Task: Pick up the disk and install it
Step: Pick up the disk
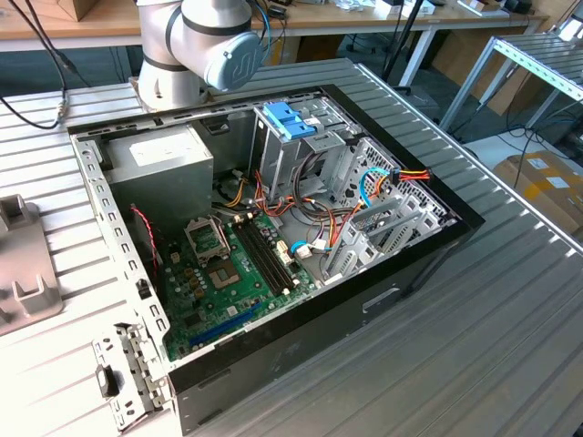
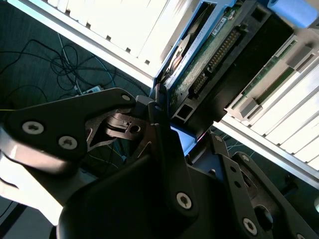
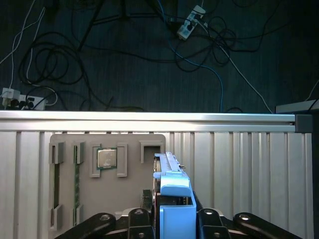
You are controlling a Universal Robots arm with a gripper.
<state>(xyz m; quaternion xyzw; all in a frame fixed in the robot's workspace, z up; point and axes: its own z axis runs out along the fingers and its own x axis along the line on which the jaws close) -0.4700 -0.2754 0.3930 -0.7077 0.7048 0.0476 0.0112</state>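
In the first wrist view the disk (image 3: 172,196) stands on edge between my black fingers, its bright blue rail and tab facing the camera. My gripper (image 3: 173,221) is shut on it from both sides. The second wrist view shows the disk's (image 2: 202,62) green circuit board and dark body, edged by a blue rail, with the gripper (image 2: 189,134) clamped at its near end. Whether the disk still rests on the grey fixture (image 3: 70,219) under it, I cannot tell. The open computer case (image 1: 273,228) lies in the exterior view, with a drive cage (image 1: 301,150) at its far side.
A pale blue bracket (image 1: 290,118) sits on top of the drive cage. The grey fixture holds a processor chip (image 3: 105,158) and a memory stick (image 3: 76,184). Beyond the ribbed table's edge (image 3: 149,117), cables (image 3: 60,64) lie on the dark floor. The arm's base (image 1: 196,50) stands behind the case.
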